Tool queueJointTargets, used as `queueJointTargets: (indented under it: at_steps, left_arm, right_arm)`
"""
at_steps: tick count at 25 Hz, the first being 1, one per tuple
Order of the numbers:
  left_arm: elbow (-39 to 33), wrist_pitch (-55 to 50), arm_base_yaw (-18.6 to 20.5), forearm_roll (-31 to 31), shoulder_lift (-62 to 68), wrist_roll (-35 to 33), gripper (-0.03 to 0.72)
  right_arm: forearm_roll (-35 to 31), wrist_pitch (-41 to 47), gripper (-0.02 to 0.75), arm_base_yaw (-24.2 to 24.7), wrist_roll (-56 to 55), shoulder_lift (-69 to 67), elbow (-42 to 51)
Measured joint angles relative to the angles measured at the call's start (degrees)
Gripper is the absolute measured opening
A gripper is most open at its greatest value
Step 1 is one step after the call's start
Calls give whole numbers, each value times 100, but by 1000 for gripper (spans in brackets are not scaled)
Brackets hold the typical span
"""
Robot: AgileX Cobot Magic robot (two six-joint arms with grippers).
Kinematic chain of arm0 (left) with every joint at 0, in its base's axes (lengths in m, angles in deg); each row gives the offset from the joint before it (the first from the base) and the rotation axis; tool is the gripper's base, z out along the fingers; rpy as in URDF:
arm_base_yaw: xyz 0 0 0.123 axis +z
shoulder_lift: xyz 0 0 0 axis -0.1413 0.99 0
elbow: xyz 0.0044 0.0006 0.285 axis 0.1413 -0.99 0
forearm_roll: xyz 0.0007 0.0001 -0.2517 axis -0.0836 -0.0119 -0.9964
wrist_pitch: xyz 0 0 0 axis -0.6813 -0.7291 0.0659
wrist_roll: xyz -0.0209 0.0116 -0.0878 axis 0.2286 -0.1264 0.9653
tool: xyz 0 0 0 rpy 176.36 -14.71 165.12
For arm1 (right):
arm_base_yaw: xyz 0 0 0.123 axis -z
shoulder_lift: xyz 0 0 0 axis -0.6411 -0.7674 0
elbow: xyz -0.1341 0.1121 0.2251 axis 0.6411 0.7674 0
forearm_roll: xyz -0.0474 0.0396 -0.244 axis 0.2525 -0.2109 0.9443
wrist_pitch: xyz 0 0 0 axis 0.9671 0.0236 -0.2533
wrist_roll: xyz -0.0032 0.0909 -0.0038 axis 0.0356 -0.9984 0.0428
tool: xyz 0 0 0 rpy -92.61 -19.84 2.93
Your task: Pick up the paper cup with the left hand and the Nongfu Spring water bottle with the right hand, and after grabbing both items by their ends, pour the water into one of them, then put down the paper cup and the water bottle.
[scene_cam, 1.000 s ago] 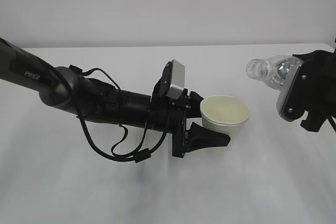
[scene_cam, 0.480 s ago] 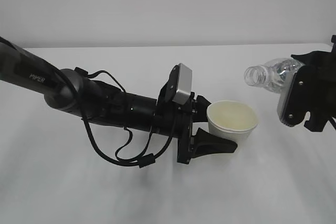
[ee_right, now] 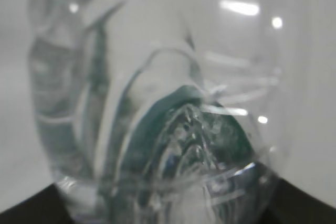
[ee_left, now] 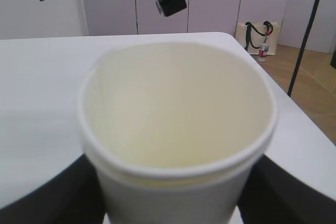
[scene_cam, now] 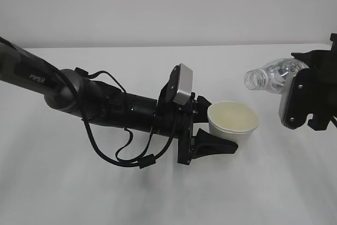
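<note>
Seemingly empty, paper cup [scene_cam: 233,122] shows yellowish inside.

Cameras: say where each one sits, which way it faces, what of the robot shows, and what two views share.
Exterior view: in front, looking down at a slant across the white table; shows both arms, the left claw on the paper cup, the right claw on the tilted bottle.
Left wrist view: behind the cup, looking into it; dark claw fingers show low.
Right wrist view: pressed against the bottle; dark claw corners only.
Shared: the exterior and left wrist views both show the cup's pale inside.
</note>
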Motion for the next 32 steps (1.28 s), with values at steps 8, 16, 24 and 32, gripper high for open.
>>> queueJointTargets:
  at_steps: [8, 16, 24, 32]
  left_arm:
    - [0, 0, 0, 0, 0, 0, 491]
    - [0, 0, 0, 0, 0, 0, 489]
    - [0, 0, -91, 4, 0, -8, 488]
    - [0, 0, -100, 4, 0, -8, 487]
  right_arm:
    - [0, -165, 428, 0, 120, 0, 0]
    - [0, -175, 428, 0, 381, 0, 0]
    - [0, -197, 428, 0, 484, 0, 0]
    - [11, -205, 428, 0, 641, 0, 0]
